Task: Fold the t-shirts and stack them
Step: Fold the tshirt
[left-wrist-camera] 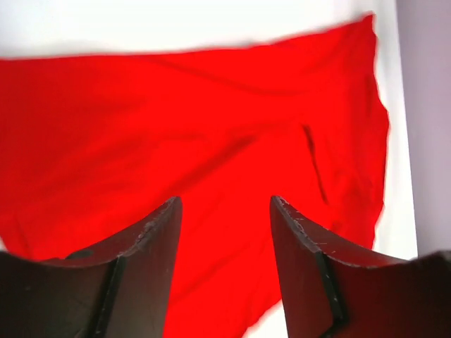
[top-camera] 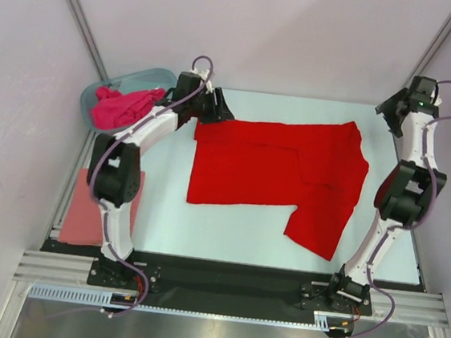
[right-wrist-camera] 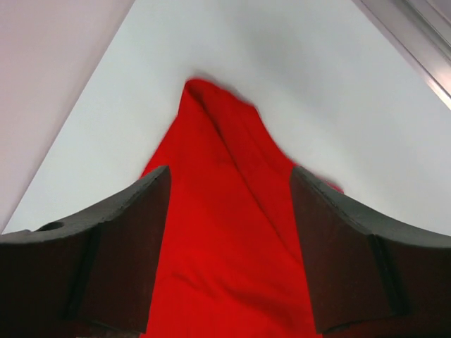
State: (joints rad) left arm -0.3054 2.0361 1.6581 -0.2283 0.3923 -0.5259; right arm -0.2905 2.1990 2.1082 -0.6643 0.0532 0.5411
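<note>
The bright red t-shirt point(top-camera: 277, 174) lies partly folded and spread in the middle of the table, one part hanging toward the front right. It fills the left wrist view point(left-wrist-camera: 211, 127) and runs between the fingers in the right wrist view point(right-wrist-camera: 225, 232). My left gripper point(top-camera: 218, 106) is open and empty raised above the shirt's back left part. My right gripper point(top-camera: 392, 115) is open and empty, raised off the shirt's back right corner. The magenta-pink t-shirt point(top-camera: 123, 106) is bunched in the tub. The salmon-pink t-shirt point(top-camera: 92, 207) lies folded at the front left.
A translucent blue-grey plastic tub point(top-camera: 156, 78) stands at the back left corner. The white table top point(top-camera: 227, 226) is bounded by pale walls at the back and sides. A black strip and metal rail run along the near edge by the arm bases.
</note>
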